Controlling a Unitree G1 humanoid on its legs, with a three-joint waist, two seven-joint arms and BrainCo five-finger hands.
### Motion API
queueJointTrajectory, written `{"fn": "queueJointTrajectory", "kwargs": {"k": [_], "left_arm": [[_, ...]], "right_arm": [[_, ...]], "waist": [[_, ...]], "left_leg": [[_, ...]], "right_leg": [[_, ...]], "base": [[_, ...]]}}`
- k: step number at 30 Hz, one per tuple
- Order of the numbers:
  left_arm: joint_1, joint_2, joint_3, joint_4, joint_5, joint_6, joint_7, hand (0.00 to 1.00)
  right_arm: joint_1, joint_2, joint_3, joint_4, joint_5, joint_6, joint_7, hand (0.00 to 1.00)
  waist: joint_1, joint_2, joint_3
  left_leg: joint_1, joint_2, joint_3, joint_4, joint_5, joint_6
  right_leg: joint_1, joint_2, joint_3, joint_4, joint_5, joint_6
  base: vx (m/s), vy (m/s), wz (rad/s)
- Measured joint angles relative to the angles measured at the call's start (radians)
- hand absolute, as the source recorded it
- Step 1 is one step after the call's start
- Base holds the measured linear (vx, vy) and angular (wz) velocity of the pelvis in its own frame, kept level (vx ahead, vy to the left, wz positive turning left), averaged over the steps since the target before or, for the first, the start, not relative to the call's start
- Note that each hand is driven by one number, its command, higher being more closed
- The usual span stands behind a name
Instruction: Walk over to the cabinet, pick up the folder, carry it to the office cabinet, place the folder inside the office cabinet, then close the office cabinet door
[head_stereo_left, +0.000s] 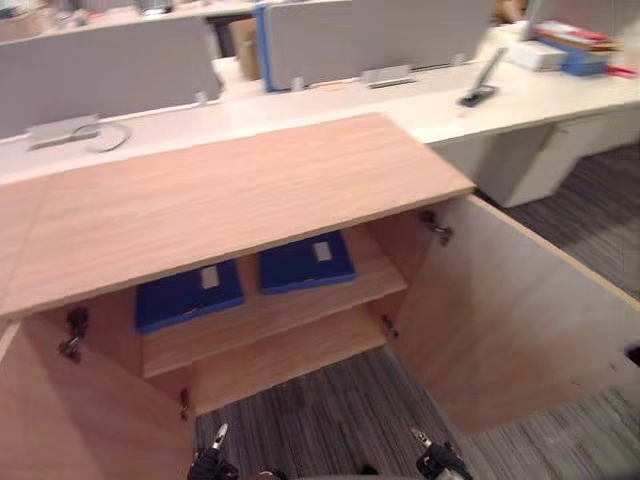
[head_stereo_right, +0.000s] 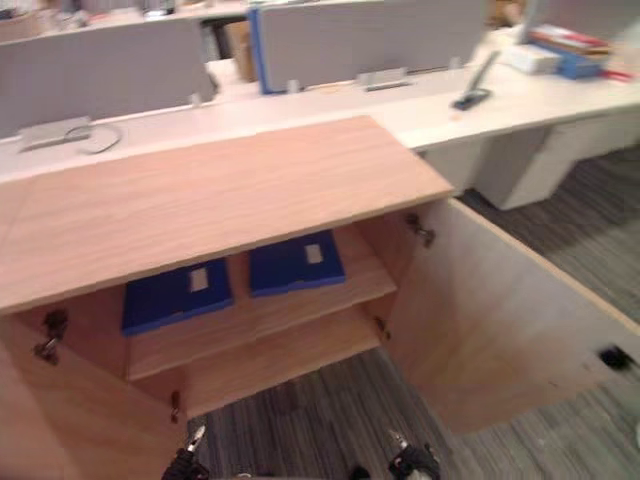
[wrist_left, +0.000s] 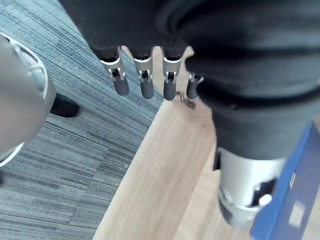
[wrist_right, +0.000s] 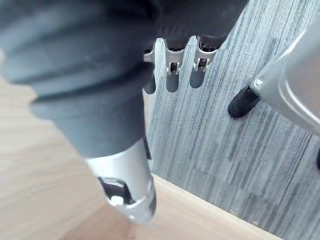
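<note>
1 blue folder (head_stereo_left: 188, 293) is laid flat on the upper shelf (head_stereo_left: 300, 310) of the wooden cabinet (head_stereo_left: 230, 190), centre-left of the frame. A 2nd blue folder (head_stereo_left: 305, 262) is laid just right of it, apart. The left door (head_stereo_left: 70, 420) and right door (head_stereo_left: 520, 310) are swung open. The left hand (wrist_left: 142, 80) and right hand (wrist_right: 172, 72) are seen released, fingers straight over grey carpet (head_stereo_left: 330, 410), nothing grasped. A white bench (head_stereo_left: 500, 95) is set behind the cabinet.

Left hand (wrist_left: 146, 85) and right hand (wrist_right: 172, 79) hang relaxed.
</note>
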Motion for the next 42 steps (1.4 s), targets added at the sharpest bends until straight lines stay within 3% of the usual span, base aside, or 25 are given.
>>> {"fn": "queueJointTrajectory", "kwargs": {"k": [3, 5, 6, 7, 8, 9, 11, 12, 14, 18, 24, 30, 36, 42], "left_arm": [[0.014, -0.006, -0.004, -0.002, 0.009, -0.001, 0.002, 0.00], [0.040, -0.005, -0.004, -0.003, -0.001, -0.007, 0.007, 0.00], [0.043, -0.005, -0.004, -0.004, -0.006, -0.010, 0.009, 0.00], [0.051, -0.002, -0.002, -0.008, -0.015, -0.019, 0.017, 0.00], [0.052, 0.001, 0.001, -0.008, -0.014, -0.024, 0.026, 0.00], [0.048, -0.002, -0.003, 0.012, -0.014, -0.025, 0.034, 0.00], [0.047, -0.003, -0.003, 0.025, -0.017, -0.026, 0.043, 0.00], [0.046, 0.001, -0.004, 0.028, -0.020, -0.027, 0.048, 0.00], [0.047, 0.007, -0.002, 0.029, -0.036, -0.030, 0.049, 0.00], [0.049, 0.007, 0.000, 0.029, -0.069, -0.031, 0.049, 0.00], [0.048, 0.023, -0.048, -0.007, -0.077, -0.030, 0.048, 0.00], [0.061, 0.086, -0.121, -0.041, -0.074, -0.030, 0.037, 0.00], [0.086, 0.104, -0.165, -0.040, -0.073, -0.029, 0.020, 0.00], [0.107, 0.121, -0.186, -0.039, -0.072, -0.022, 0.010, 0.00]], "right_arm": [[0.025, -0.001, 0.006, -0.039, 0.003, -0.002, -0.015, 0.00], [0.043, -0.002, 0.007, -0.044, 0.030, -0.023, -0.021, 0.00], [0.046, -0.002, 0.005, -0.044, 0.042, -0.027, -0.024, 0.00], [0.052, -0.001, -0.004, -0.044, 0.052, -0.033, -0.029, 0.00], [0.054, -0.001, -0.009, -0.045, 0.072, -0.036, -0.031, 0.00], [0.050, -0.015, -0.016, -0.045, 0.088, -0.044, -0.040, 0.00], [0.046, -0.029, -0.036, -0.042, 0.123, -0.055, -0.055, 0.00], [0.057, -0.029, -0.065, -0.036, 0.149, -0.064, -0.067, 0.00], [0.062, -0.035, -0.095, -0.034, 0.181, -0.076, -0.079, 0.00], [0.042, -0.065, -0.137, -0.055, 0.202, -0.089, -0.094, 0.00], [-0.010, -0.098, -0.171, -0.226, 0.193, -0.096, -0.121, 0.00], [-0.179, -0.262, -0.137, -0.271, 0.112, -0.098, -0.128, 0.00], [-0.336, -0.388, 0.056, -0.218, 0.055, -0.098, -0.099, 0.00], [-0.477, -0.405, 0.225, -0.106, 0.015, -0.083, -0.037, 0.00]], "waist": [[-0.014, 0.010, 0.001], [-0.016, 0.009, -0.014], [-0.017, 0.007, -0.015], [-0.016, -0.015, -0.019], [-0.016, -0.033, -0.025], [-0.005, -0.012, -0.029], [-0.014, 0.006, -0.031], [-0.016, 0.000, -0.034], [-0.023, -0.007, -0.038], [-0.031, -0.003, -0.037], [-0.044, -0.003, -0.036], [-0.049, -0.005, -0.030], [-0.047, 0.000, -0.016], [-0.021, 0.000, -0.002]], "left_leg": [[0.052, 0.019, 0.095, -0.030, 0.036, 0.007], [0.086, 0.057, 0.147, -0.045, 0.055, -0.016], [0.097, 0.064, 0.161, -0.054, 0.062, -0.029], [0.122, 0.050, 0.174, -0.081, 0.069, -0.054], [0.125, 0.034, 0.155, -0.101, 0.070, -0.067], [0.120, 0.021, 0.074, -0.135, 0.070, -0.072], [0.114, 0.035, -0.006, -0.154, 0.087, -0.075], [0.120, 0.060, -0.024, -0.152, 0.094, -0.080], [0.135, 0.087, -0.014, -0.153, 0.095, -0.104], [0.146, 0.099, -0.025, -0.153, 0.096, -0.104], [0.148, 0.072, -0.048, -0.153, 0.096, -0.104], [0.145, 0.050, -0.102, -0.153, 0.090, -0.098], [0.125, 0.048, -0.154, -0.154, 0.076, -0.091], [0.110, 0.039, -0.183, -0.152, 0.077, -0.087]], "right_leg": [[-0.031, -0.096, -0.284, 0.181, -0.053, -0.024], [-0.028, -0.187, -0.457, 0.325, -0.093, -0.046], [-0.020, -0.214, -0.486, 0.346, -0.095, -0.047], [-0.011, -0.259, -0.525, 0.336, -0.093, -0.038], [-0.010, -0.243, -0.537, 0.306, -0.121, -0.004], [-0.002, -0.198, -0.527, 0.224, -0.129, 0.005], [0.008, -0.116, -0.500, 0.150, -0.108, 0.001], [0.026, -0.071, -0.489, 0.111, -0.099, -0.007], [0.043, -0.028, -0.472, 0.072, -0.093, -0.015], [0.063, 0.015, -0.424, -0.006, -0.054, -0.016], [0.083, 0.009, -0.397, -0.073, -0.012, -0.001], [0.096, -0.008, -0.396, -0.109, 0.022, 0.011], [0.098, -0.006, -0.411, -0.142, 0.058, 0.014], [0.102, -0.009, -0.425, -0.176, 0.094, 0.008]], "base": [[-0.06, -0.015, -0.72], [-0.02, -0.110, -0.70], [0.02, -0.168, -0.66], [0.05, -0.199, -0.64], [0.05, -0.247, -1.07], [0.02, -0.199, -1.03], [-0.01, -0.149, -0.89], [0.00, -0.142, -0.55], [0.05, -0.135, -0.41], [0.08, -0.045, -0.37], [0.03, 0.019, -0.12], [-0.03, -0.003, 0.03], [-0.07, -0.014, 0.07], [-0.07, -0.018, 0.09]]}}
